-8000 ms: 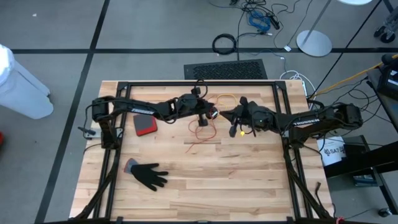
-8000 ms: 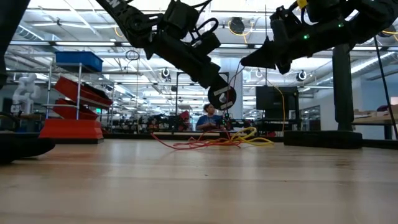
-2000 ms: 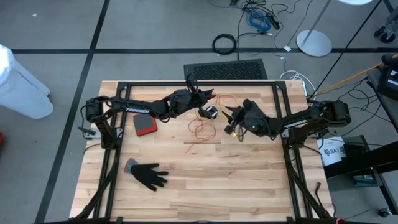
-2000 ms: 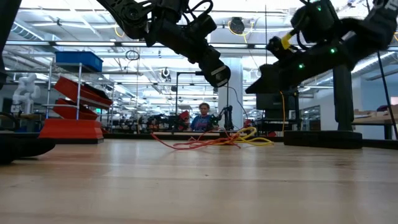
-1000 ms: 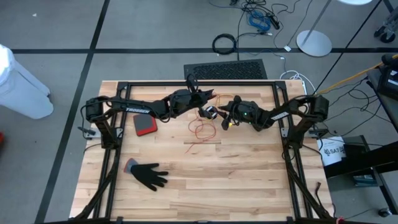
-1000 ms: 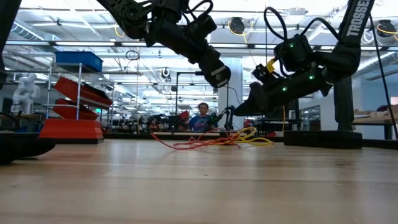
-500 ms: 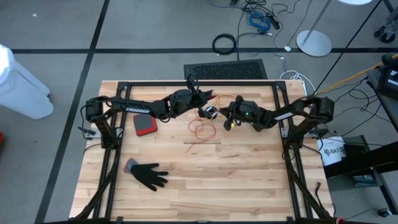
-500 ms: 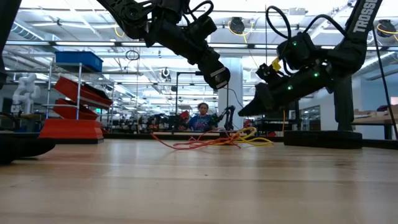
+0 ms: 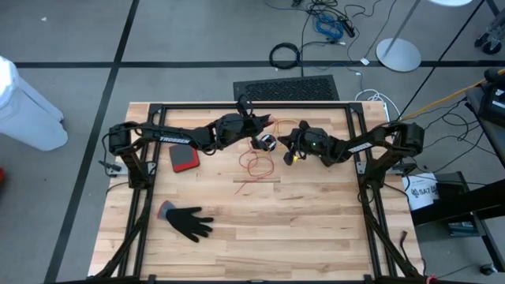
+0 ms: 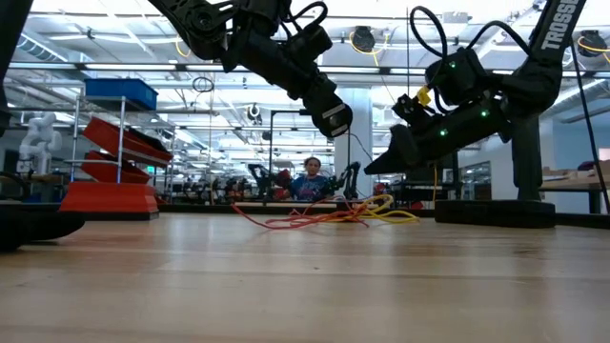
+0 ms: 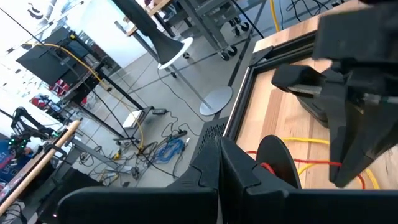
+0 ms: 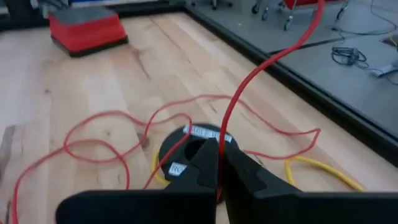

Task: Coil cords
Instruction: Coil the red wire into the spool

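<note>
My two arms are dark, almost black, built of jointed segments, each with white TROSSEN lettering along a link. Black cables loop off my wrists. Green lights glow on my right arm (image 10: 457, 90), upper right of the low view, beside a yellow tab.

- grey floor (image 9: 71, 35) crossed by dark lines surrounds the wooden table (image 9: 300, 229)
- a black grille mat (image 9: 286, 88) lies behind the table
- white round stand base (image 9: 398, 54) on the floor
- bright ceiling lights (image 10: 124, 43) over a workshop with red and blue shelving (image 10: 119, 143)
</note>
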Motion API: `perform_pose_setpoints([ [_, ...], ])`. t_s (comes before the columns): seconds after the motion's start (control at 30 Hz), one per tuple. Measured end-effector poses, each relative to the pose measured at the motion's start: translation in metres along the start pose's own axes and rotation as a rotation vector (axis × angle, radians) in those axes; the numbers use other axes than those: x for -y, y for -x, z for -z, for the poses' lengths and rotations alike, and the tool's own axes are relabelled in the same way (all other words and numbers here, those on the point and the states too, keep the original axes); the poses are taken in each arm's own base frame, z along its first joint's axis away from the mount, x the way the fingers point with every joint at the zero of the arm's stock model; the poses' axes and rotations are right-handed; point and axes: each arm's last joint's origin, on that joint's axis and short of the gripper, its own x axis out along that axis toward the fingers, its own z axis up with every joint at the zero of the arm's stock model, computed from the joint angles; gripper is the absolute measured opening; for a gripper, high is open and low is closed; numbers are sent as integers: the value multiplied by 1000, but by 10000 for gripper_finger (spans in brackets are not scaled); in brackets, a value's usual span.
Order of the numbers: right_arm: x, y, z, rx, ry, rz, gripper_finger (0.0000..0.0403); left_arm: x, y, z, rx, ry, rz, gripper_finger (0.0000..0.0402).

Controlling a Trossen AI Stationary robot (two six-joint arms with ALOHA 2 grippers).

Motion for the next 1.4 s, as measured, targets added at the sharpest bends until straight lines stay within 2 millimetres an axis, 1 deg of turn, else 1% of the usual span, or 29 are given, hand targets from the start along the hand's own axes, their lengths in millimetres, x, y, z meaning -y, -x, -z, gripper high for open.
perform_pose_setpoints([
  [0.17, 5, 3, -10, 65, -27, 41, 1, 1, 0, 1, -10, -4, 6, 0],
  [0.33, 5, 13, -26, 139, -17, 31, 0, 0, 0, 2, -15, -5, 7, 0],
  [0.5, -5, 26, -43, 224, 17, -11, 0, -4, -2, 6, -33, -6, 1, 0],
  [0.6, -10, 30, -53, 248, 24, -51, 0, -6, -3, 7, -38, -2, -3, 0],
  [0.77, -27, 29, -69, 267, 61, -135, 0, -7, -3, 8, -39, -1, -5, 0],
  [0.9, -41, 20, -81, 247, 106, -171, 0, -7, -3, 7, -35, 2, -8, 0],
  [1.0, -51, 12, -86, 233, 140, -192, 0, -8, -3, 6, -22, 9, -15, 0],
  [1.07, -55, 7, -85, 223, 160, -198, 0, -8, -3, 5, -3, 31, -4, 0],
  [1.23, -56, -3, -73, 170, 194, -195, 0, -7, -3, 3, 42, 87, 37, 0],
  [1.4, -57, -6, -70, 170, 238, -188, 0, -6, -3, 1, 70, 133, 71, 0],
])
